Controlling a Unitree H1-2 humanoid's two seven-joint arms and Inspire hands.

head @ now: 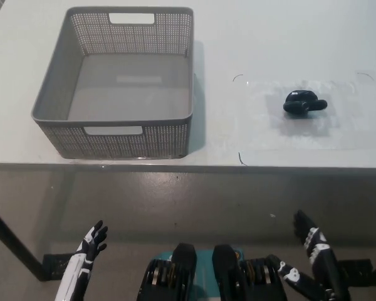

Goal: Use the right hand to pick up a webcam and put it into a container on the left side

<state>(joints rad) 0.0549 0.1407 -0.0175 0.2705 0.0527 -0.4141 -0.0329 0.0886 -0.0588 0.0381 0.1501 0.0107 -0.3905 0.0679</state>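
Your white left hand (pixel 91 241) hangs low at the lower left, fingers spread and pointing up, holding nothing. Your black right hand (pixel 312 239) sits at the lower right on its raised forearm, fingers apart and likewise empty.

Matt grey perforated plastic basket (pixel 122 139), glossy black webcam (pixel 304 103), smooth white tabletop (pixel 269 37).

a white table (pixel 282 37) fills the upper part of the view, with thin corner marks (pixel 239 78) on its right half; below its edge lies a grey floor (pixel 175 207).
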